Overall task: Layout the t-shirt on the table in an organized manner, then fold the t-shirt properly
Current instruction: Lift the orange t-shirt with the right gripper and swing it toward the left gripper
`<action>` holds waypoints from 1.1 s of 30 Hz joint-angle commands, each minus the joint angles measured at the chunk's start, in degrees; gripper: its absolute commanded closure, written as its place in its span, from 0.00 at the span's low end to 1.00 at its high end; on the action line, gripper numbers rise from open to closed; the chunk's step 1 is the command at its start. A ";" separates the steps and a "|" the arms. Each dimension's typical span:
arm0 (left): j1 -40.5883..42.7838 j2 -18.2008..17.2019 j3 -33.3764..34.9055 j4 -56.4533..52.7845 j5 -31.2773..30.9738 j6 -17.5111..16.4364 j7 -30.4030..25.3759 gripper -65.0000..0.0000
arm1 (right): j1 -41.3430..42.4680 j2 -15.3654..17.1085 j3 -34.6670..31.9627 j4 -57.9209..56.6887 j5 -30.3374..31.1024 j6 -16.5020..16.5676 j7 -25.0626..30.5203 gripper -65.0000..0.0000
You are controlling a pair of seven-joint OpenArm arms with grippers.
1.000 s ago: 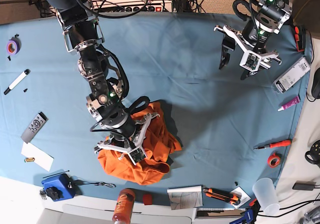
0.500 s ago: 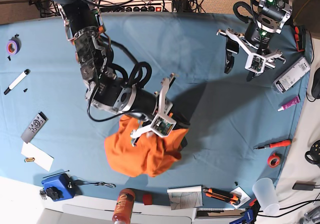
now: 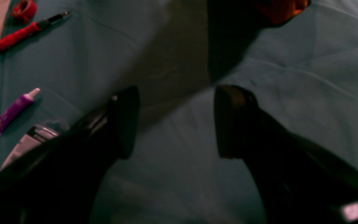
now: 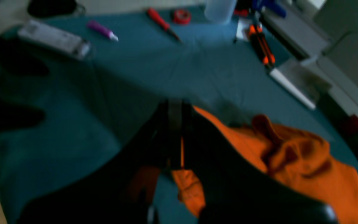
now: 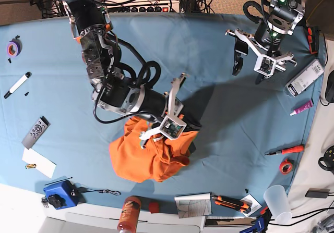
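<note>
Right gripper (image 5: pixel 191 132) raised over table (image 5: pixel 209 45) centre, jaws pressed together, pinching edge of orange t-shirt (image 5: pixel 148 155); shirt hangs bunched beneath it, near front edge. Right wrist view alone shows cloth caught between fingertips (image 4: pixel 174 137), rest of t-shirt (image 4: pixel 306 168) crumpled to its right. Left gripper (image 5: pixel 249 69) far right, well apart from shirt, jaws spread, holding nothing. Left wrist view confirms bare teal table (image 3: pixel 172 186) between fingers (image 3: pixel 126 121), plus purple tube (image 3: pixel 12 110) and red screwdriver (image 3: pixel 20 32) left; base view places both by right table edge.
</note>
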 commanded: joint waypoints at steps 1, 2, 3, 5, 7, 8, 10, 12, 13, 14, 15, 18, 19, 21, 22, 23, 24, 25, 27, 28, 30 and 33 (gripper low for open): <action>0.09 -0.15 -0.13 0.87 -0.44 2.12 0.09 0.42 | 1.55 -0.85 0.20 0.90 0.96 0.17 2.03 1.00; 0.09 -0.09 -0.13 0.87 -0.42 4.59 1.62 0.42 | 1.68 -1.42 0.04 0.90 0.94 0.17 2.08 1.00; 0.07 0.09 -0.13 0.87 -0.22 7.52 2.89 0.42 | 1.79 -1.81 -0.20 0.90 0.92 0.17 2.14 1.00; 0.07 0.81 -0.15 0.87 1.38 12.13 4.50 0.42 | 2.27 -2.32 -1.18 0.83 0.59 0.17 2.16 1.00; 0.09 1.42 -0.13 0.87 3.23 13.86 4.59 0.42 | 2.93 -2.73 -3.02 -0.02 -1.07 0.11 2.91 1.00; 0.09 1.42 -0.13 0.87 3.63 14.16 4.61 0.42 | 3.39 -2.93 -4.35 -1.11 -1.92 0.11 3.56 1.00; 0.09 1.42 -0.13 0.87 4.11 14.16 4.61 0.42 | 4.61 -3.76 -7.32 -4.35 -3.74 0.11 4.15 1.00; 0.09 1.42 -0.13 0.87 4.76 14.19 4.66 0.42 | 6.05 -4.94 -10.43 -8.50 -5.44 0.09 4.74 1.00; 0.09 1.42 -0.13 0.87 5.07 14.19 4.74 0.42 | 6.84 -5.64 -11.87 -10.69 -6.01 0.07 5.01 1.00; 0.09 1.42 -0.13 0.87 5.14 14.16 4.76 0.42 | 7.56 -6.40 -13.18 -12.68 -6.21 0.07 5.14 1.00; 0.09 1.42 -0.13 0.87 5.14 14.16 4.76 0.42 | 8.24 -7.28 -14.23 -14.36 -6.16 0.07 5.14 1.00; 0.09 1.42 -0.13 0.87 5.14 14.19 4.76 0.42 | 9.66 -9.53 -16.55 -16.37 -6.19 0.13 4.87 1.00; 0.11 1.40 -0.13 0.87 5.14 14.16 4.76 0.42 | 9.99 -10.21 -16.98 -16.35 -6.16 0.15 4.68 1.00; 0.24 1.42 -0.13 0.87 5.14 14.19 4.76 0.42 | 10.27 -11.96 -17.11 -16.35 -6.16 0.17 4.28 0.98; 0.28 1.42 -0.13 0.87 5.14 14.16 4.81 0.42 | 10.29 -12.83 -17.03 -16.35 -6.16 0.17 4.28 0.91; 0.39 1.42 -0.13 0.87 5.14 14.16 4.79 0.42 | 10.29 -13.62 -16.98 -16.35 -6.16 0.17 4.42 0.84; 0.39 1.42 -0.13 0.87 5.14 14.16 4.79 0.42 | 10.36 -14.32 -16.98 -16.35 -6.19 0.15 4.55 0.79; 0.37 1.42 -0.13 0.87 5.14 14.19 4.79 0.42 | 10.58 -14.97 -16.98 -16.35 -6.16 0.13 4.52 0.75; 0.37 1.42 -0.13 0.87 5.14 14.19 4.79 0.42 | 11.30 -16.04 -16.98 -16.35 -6.14 0.11 4.52 0.75; 0.37 1.44 -0.13 0.87 5.11 14.16 4.79 0.42 | 11.98 -16.04 -17.09 -16.31 -5.42 0.13 4.70 0.75; 0.39 1.51 -0.13 0.87 5.11 14.16 4.76 0.42 | 13.07 -16.04 -17.07 -16.31 -4.85 0.09 4.11 0.75; 0.35 1.55 -0.13 0.87 4.31 13.64 4.28 0.42 | 14.12 -16.04 -15.78 -16.26 -6.51 -0.66 2.25 0.75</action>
